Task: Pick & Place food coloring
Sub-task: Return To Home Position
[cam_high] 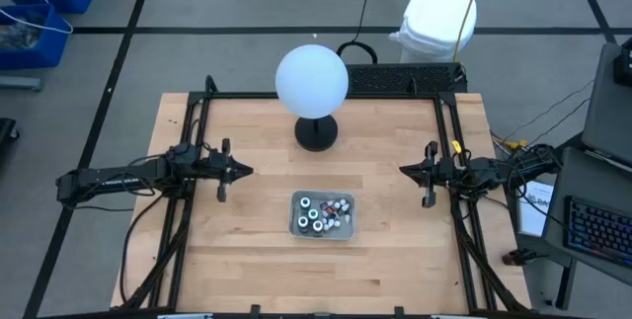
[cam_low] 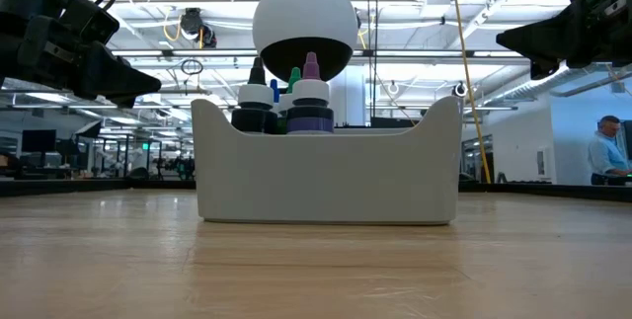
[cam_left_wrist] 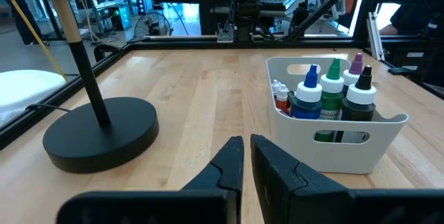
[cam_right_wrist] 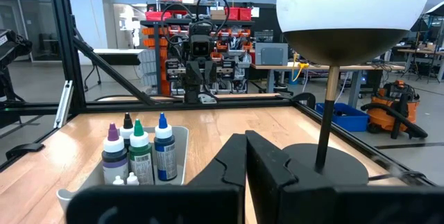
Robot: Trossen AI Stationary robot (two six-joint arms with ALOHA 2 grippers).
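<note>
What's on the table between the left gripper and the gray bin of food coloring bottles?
Nothing: the high view shows only bare table between the left gripper and the gray bin holding the food coloring.

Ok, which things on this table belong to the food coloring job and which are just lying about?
Job: food coloring bottles; grey bin holding them; left gripper and right gripper, both shut, parked either side of it.
Lying about: white globe on a black base.

A white globe lamp [cam_high: 312, 79] stands near the grey bin [cam_low: 326, 176] on the wooden table [cam_high: 395, 260].
</note>
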